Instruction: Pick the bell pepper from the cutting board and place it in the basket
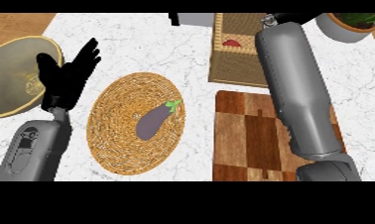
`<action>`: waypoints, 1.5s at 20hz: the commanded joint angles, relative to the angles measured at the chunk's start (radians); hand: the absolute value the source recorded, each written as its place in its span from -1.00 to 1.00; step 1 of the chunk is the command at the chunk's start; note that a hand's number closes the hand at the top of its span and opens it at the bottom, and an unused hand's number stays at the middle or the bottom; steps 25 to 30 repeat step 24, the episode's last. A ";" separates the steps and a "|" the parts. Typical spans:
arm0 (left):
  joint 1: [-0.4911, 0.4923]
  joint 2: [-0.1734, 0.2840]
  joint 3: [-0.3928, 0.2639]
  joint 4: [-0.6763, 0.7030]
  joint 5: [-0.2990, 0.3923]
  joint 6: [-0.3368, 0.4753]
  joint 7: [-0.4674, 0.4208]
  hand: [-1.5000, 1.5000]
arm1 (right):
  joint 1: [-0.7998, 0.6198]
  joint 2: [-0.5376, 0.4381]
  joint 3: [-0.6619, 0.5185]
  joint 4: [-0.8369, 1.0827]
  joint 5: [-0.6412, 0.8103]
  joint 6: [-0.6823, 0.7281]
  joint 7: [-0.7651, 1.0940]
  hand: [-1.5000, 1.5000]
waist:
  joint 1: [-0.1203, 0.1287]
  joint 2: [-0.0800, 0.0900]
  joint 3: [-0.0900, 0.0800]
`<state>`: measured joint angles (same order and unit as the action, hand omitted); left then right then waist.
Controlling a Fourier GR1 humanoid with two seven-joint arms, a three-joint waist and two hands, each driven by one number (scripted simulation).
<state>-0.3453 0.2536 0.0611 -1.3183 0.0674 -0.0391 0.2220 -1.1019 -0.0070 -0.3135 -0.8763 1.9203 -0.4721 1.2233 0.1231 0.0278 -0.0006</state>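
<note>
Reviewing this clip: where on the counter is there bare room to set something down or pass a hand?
Bare marble lies between the woven mat holding the eggplant and the cutting board, and above the mat toward the basket. The board's left half is bare. It is crowded around the basket, where the right forearm reaches in, and by the left hand.

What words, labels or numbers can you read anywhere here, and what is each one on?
No text is readable.
The olive plate at the left edge carries a pale mark, too blurred to read.
The left forearm has a dark emblem, with no legible letters.
</note>
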 commanded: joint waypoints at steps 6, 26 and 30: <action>0.045 -0.001 0.012 0.000 0.005 -0.001 -0.023 0.00 | -0.030 0.007 -0.036 -0.150 0.089 -0.227 0.263 -1.00 | -0.027 -0.020 -0.001; 0.075 0.004 0.021 0.016 -0.010 0.018 -0.014 0.00 | 0.383 0.007 0.190 -0.641 -0.148 -0.193 0.265 -1.00 | -0.085 -0.061 0.002; 0.075 0.004 0.021 0.016 -0.010 0.018 -0.014 0.00 | 0.383 0.007 0.190 -0.641 -0.148 -0.193 0.265 -1.00 | -0.085 -0.061 0.002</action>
